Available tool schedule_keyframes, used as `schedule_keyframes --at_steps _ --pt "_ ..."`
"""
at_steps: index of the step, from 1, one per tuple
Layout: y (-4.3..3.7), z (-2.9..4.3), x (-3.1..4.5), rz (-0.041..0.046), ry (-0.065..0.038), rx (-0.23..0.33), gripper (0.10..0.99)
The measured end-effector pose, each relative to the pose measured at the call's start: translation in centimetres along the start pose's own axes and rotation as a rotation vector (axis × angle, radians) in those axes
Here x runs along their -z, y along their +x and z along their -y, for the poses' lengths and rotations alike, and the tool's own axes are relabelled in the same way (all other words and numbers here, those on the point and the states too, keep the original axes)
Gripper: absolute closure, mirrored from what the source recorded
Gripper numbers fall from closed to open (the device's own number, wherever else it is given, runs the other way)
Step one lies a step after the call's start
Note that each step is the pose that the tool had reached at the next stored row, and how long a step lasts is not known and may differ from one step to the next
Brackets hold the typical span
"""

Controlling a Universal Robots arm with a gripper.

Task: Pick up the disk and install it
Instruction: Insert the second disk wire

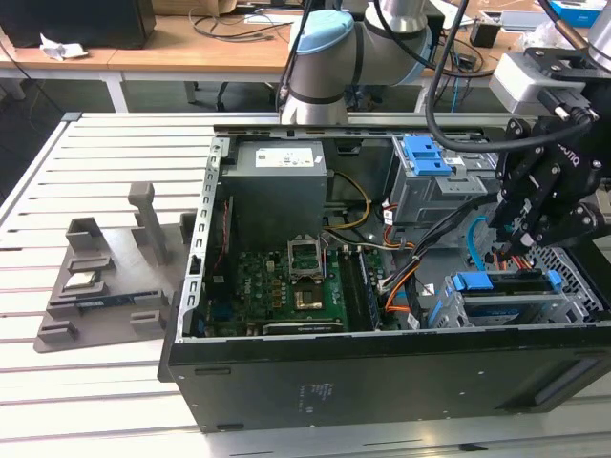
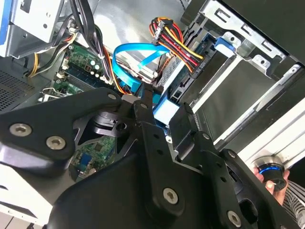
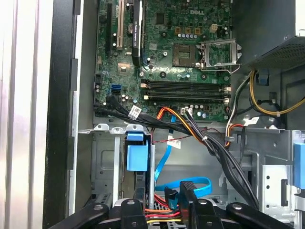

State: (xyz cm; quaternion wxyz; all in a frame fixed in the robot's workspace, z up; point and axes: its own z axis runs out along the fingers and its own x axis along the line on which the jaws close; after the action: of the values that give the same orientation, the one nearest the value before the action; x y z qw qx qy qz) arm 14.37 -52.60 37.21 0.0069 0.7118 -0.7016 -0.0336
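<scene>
Seating the disk [image 1: 501,307] in its bay looks to be the step in hand: in the exterior view the disk lies low in the drive cage [image 1: 573,286] at the case's [image 1: 382,372] corner toward that view's right, its blue frame showing along the top edge, and the gripper [image 1: 516,253] hangs just above it, pointing down into the cage. In the second wrist view the pale blue end of the frame sits right at the gripper's tip, beside the cage's grey wall, with a bundle of red, yellow and black power wires [image 2: 178,40] and a flat blue data cable [image 2: 138,52] crowding in from the board side. Whether the gripper is clamped on the frame or has let go of it I cannot tell. The disk is already off the table and inside the case, so I judge the pick as done and the install as well along, though the pictures do not settle whether the frame is fully home. As I judge it, whatever is left of the install calls for a straight, gentle push along the cage rails, keeping the frame square to them and the loose wires out of the slot. The board [image 1: 286,286], the power supply [image 1: 277,181] and the blue latch [image 1: 427,155] lie well apart from the work.
</scene>
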Motion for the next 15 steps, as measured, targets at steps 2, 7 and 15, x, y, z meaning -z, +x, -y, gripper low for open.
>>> schedule_keyframes --at_steps 2,7,15 --pt "0.00 0.00 -0.01 0.0001 0.000 0.000 0.678" --pt "0.00 0.00 -0.02 0.0001 0.000 0.000 0.925" --pt "1.50 0.15 -0.34 -0.0024 -0.001 0.001 0.925"
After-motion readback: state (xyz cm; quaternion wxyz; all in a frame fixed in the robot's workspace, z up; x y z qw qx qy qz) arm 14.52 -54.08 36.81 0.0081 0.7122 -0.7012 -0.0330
